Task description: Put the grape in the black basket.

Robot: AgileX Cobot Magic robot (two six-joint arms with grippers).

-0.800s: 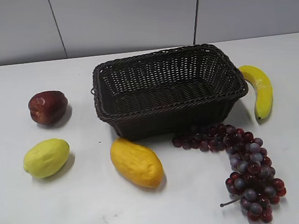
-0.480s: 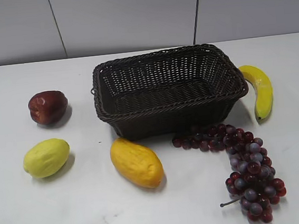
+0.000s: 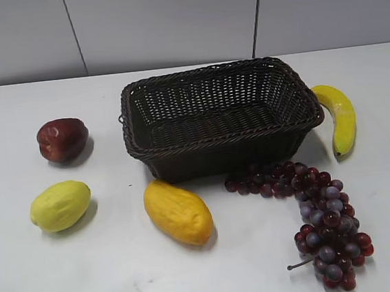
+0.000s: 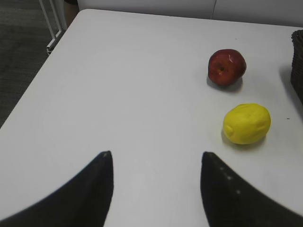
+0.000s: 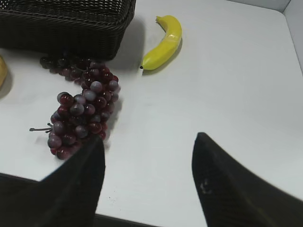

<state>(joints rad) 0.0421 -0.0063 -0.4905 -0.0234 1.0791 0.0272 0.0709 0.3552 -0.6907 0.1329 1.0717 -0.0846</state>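
Grape [image 5: 83, 111]: probably light, floppy, best taken at thick middle. Right gripper [image 5: 147, 146] spread apart, empty; left gripper [image 4: 156, 163] likewise.

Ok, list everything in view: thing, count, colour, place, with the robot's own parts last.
black basket: one, dark brown-black wicker, centre back of the table, empty.
grape: one bunch, dark red and purple, on the table in front of the basket's right corner, stem toward the camera.
banana: one, yellow, right of the basket.
mango-like fruit: one, orange-yellow, in front of the basket's left corner.
lemon-like fruit: one, pale yellow, front left.
apple: one, dark red, behind the pale yellow fruit.
table: one, white.
left claw: black, open, over bare table.
right claw: black, open, right of the grape.
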